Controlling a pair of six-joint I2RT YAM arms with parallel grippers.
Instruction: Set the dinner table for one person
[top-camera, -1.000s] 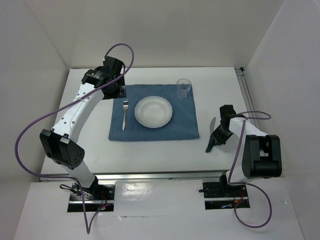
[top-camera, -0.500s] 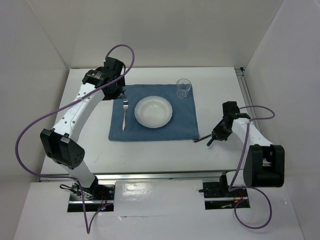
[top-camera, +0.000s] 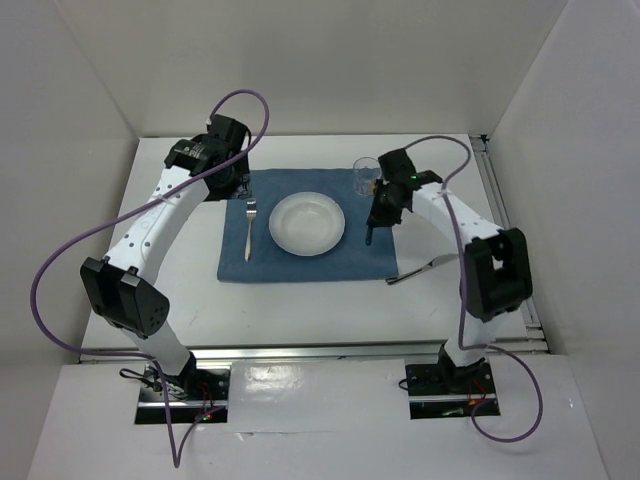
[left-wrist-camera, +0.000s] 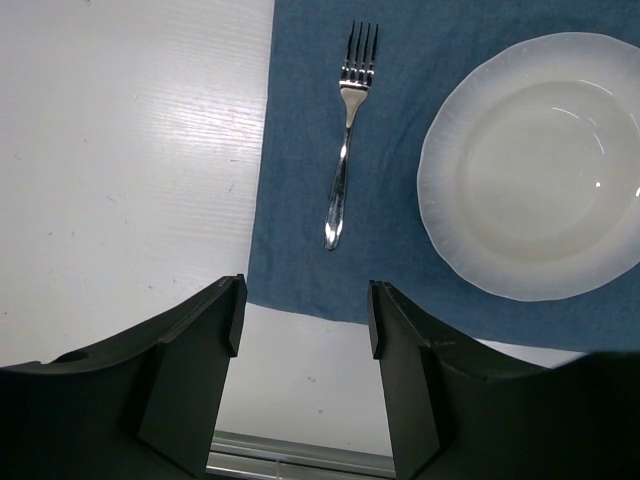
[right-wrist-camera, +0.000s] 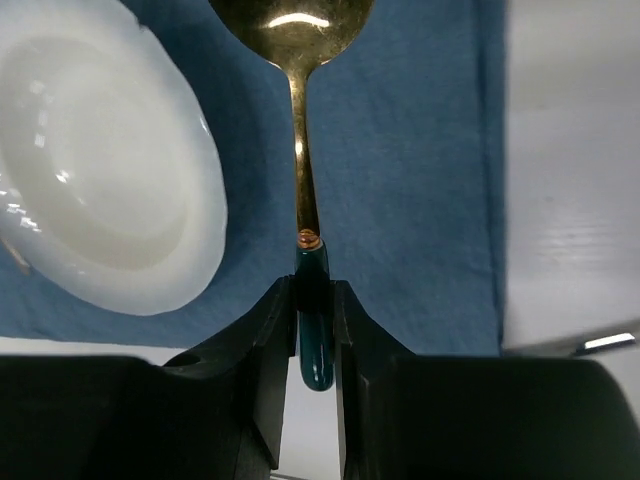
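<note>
Over the blue mat (top-camera: 300, 262), right of the plate (top-camera: 307, 224), my right gripper (right-wrist-camera: 312, 300) clamps a teal-handled spoon (right-wrist-camera: 290, 18). My left gripper (left-wrist-camera: 305, 320), fingers apart, hovers near the fork (left-wrist-camera: 345, 150). White dinner table (top-camera: 300, 315) spans the frame's middle.

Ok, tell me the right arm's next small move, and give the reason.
Probably lower the spoon straight down onto the blue mat. The right gripper is shut on its dark handle, over the bare strip of mat right of the plate. The fork already lies left of the plate, so that strip looks like the spoon's place.
</note>
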